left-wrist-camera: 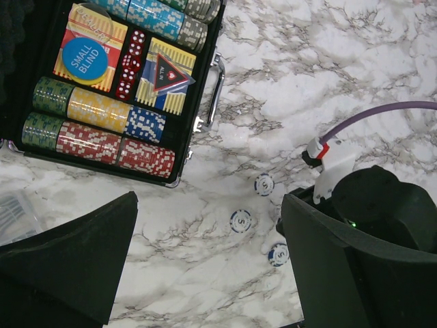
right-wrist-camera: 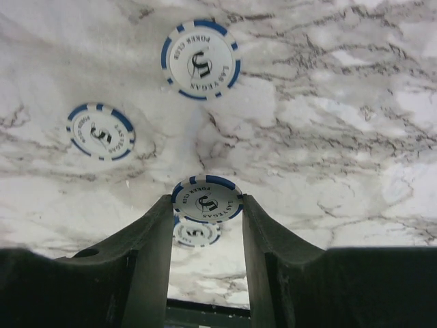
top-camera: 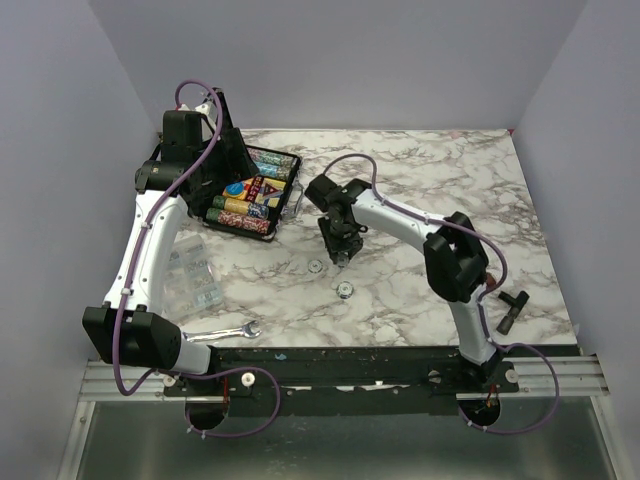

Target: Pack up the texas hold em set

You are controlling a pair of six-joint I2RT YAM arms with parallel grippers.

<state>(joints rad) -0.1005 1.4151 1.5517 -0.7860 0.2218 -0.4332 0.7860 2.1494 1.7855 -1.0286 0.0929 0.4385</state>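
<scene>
Right gripper (right-wrist-camera: 207,205): narrowed onto held chip (right-wrist-camera: 207,200), pinched edge to edge between fingertips, just above marble table (right-wrist-camera: 341,102). Directly beneath, another chip, partly hidden; two loose chips (right-wrist-camera: 200,59) flat on marble beyond.

Left gripper (left-wrist-camera: 208,219): spread wide, nothing between fingers, hovering beside black case (left-wrist-camera: 181,133).

Case open at table's far-left; chip rows (left-wrist-camera: 102,130), card box (left-wrist-camera: 89,48), red dice (left-wrist-camera: 130,65), dark red triangle (left-wrist-camera: 171,78) inside.

Silver wrench (top-camera: 225,332) at near edge.

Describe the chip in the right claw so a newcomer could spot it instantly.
Start at the marble table, right of the open black case, where blue-and-white chips lie scattered. The held chip alone is pinched by the right claw; the others lie free.
</scene>
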